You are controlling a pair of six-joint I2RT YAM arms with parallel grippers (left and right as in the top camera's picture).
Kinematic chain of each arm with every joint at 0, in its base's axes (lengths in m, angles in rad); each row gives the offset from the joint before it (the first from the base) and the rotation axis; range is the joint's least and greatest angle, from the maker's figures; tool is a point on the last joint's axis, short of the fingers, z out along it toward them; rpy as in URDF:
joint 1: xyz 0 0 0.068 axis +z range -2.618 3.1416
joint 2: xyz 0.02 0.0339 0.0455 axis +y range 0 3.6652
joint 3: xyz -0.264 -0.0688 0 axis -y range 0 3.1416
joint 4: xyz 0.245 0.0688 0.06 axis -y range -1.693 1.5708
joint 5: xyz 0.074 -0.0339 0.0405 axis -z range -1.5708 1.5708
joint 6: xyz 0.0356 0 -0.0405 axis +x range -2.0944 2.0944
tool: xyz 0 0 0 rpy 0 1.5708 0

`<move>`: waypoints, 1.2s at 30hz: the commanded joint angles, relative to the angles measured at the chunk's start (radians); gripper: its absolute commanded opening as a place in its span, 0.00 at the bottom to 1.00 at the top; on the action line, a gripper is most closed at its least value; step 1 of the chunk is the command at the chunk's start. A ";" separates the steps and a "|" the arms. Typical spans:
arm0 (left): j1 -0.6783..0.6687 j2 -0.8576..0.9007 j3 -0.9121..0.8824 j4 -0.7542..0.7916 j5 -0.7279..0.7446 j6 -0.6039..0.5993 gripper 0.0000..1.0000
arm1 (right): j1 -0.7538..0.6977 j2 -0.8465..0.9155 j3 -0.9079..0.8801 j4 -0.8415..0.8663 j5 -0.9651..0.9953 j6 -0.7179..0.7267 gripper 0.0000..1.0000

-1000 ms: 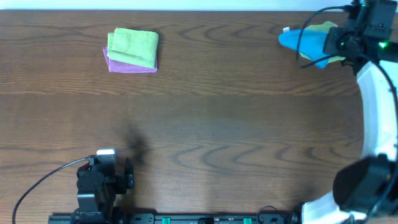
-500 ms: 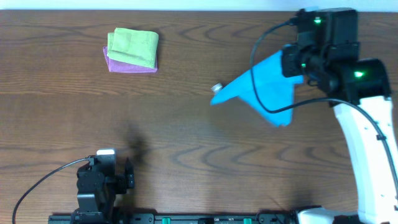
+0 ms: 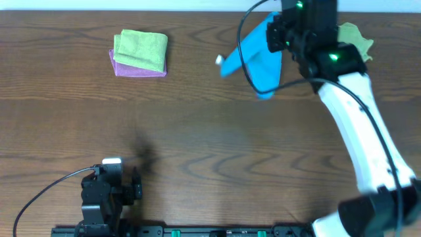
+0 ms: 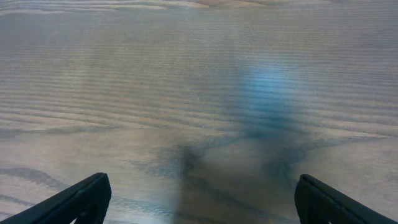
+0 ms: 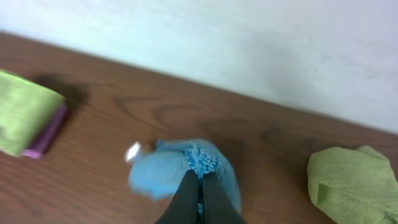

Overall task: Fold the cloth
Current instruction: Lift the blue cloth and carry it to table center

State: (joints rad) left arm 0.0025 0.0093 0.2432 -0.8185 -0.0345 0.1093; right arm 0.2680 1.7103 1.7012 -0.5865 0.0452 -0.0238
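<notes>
A blue cloth (image 3: 253, 59) with a small white tag hangs in the air over the back of the table, held by my right gripper (image 3: 279, 36), which is shut on its edge. In the right wrist view the cloth (image 5: 168, 174) bunches round the closed fingertips (image 5: 200, 180). My left gripper (image 4: 199, 199) is open and empty, low over bare wood near the table's front left (image 3: 108, 187).
A folded green cloth on a folded purple cloth (image 3: 139, 54) lies at the back left. A crumpled green cloth (image 3: 355, 36) lies at the back right, also in the right wrist view (image 5: 351, 183). A white wall runs behind the table.
My right arm has swung the blue cloth from the back right corner out over the table and then back toward the rear middle. The left arm has not moved.
</notes>
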 commanded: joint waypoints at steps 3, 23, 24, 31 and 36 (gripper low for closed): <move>-0.003 -0.006 -0.006 -0.023 -0.021 0.018 0.95 | 0.011 0.042 0.092 -0.071 0.036 -0.026 0.02; -0.003 -0.006 -0.006 -0.023 -0.025 0.018 0.95 | 0.404 0.044 -0.050 -0.367 -0.309 0.185 0.37; -0.003 -0.006 -0.006 -0.023 -0.025 0.018 0.95 | 0.432 0.044 -0.050 -0.367 -0.298 0.185 0.49; -0.003 -0.006 -0.006 -0.023 -0.025 0.018 0.95 | 0.541 0.044 -0.050 -0.382 -0.061 0.188 0.91; -0.003 -0.006 -0.006 -0.023 -0.025 0.018 0.95 | 0.501 0.044 -0.050 -0.404 0.027 0.188 0.97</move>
State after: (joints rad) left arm 0.0025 0.0093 0.2432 -0.8185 -0.0376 0.1093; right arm 0.7990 1.7660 1.6535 -0.9840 -0.0334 0.1535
